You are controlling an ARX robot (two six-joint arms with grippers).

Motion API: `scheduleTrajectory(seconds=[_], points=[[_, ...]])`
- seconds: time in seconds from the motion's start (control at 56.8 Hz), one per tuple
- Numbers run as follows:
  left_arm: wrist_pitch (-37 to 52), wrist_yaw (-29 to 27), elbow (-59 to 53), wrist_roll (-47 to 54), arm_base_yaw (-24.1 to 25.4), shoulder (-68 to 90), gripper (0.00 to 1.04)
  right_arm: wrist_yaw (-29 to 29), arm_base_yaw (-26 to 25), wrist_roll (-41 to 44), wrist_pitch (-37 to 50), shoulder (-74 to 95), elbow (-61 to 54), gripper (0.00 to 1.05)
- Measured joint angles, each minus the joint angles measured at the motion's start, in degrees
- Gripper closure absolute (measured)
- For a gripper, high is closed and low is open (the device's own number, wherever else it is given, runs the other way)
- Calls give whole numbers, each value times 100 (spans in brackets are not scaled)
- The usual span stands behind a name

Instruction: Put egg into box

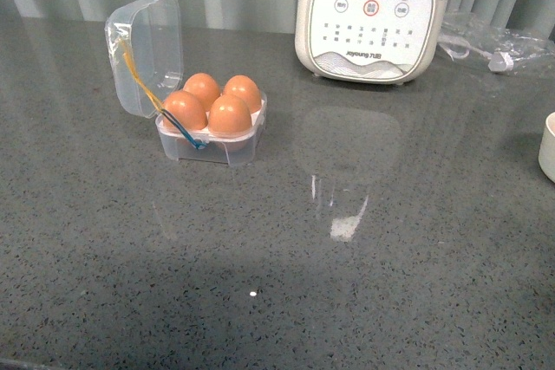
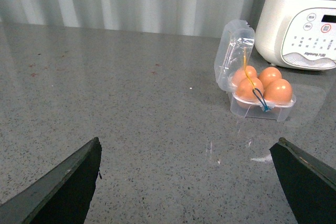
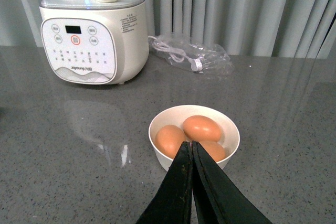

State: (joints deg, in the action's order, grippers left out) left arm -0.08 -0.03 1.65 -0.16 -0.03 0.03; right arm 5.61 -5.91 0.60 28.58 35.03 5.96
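**Four smooth orange-brown hen's eggs [image 1: 230, 115] fill the small square clear plastic egg case [image 1: 214, 150], lid up**

Each of the case's four slots holds one egg, seated upright with the top half above the rim. The four look alike, so none can be singled out as the task's own. The hinged clear lid [image 1: 147, 45] stands open on the case's left side. A yellow elastic loop [image 1: 137, 75] runs down across the lid, and a blue elastic loop [image 1: 185, 132] hangs over the case's front-left corner.

The case sits on a speckled grey stone countertop [image 1: 390, 266], left of centre. Behind it to the right stands a large white electric cooker [image 1: 375, 15] with a button panel, well apart from the case. A crumpled clear plastic bag holding a white cable [image 1: 494, 45] lies to the cooker's right.

At the counter's right edge is a round white bowl [image 3: 227, 125] with three more orange-brown eggs [image 3: 202, 127] inside.

The left gripper [image 2: 187, 141] has its dark fingers spread wide with nothing between them, well short of the case. The right gripper [image 3: 189, 144] has its fingers pressed together, holding nothing, with the tips at the bowl's near rim.
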Motion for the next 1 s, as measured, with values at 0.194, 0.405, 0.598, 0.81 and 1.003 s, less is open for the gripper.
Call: scheduleTrajectory(seconds=[0.194, 0.405, 0.598, 0.81, 1.003], points=[[0, 0, 0, 0, 0, 0, 7, -516, 570, 0, -339, -564, -208, 102], [0, -2, 0, 0, 0, 0, 7, -557, 570, 0, -667, -1036, -350, 102], [0, -2, 0, -2, 0, 0, 7, -555, 573, 0, -763, -1401, -566, 102], [0, -2, 0, 0, 0, 0, 7, -555, 575, 0, -1311, -1978, -566, 102], [0, -2, 0, 0, 0, 0, 7, -555, 575, 0, -1668, -2334, -566, 102]])
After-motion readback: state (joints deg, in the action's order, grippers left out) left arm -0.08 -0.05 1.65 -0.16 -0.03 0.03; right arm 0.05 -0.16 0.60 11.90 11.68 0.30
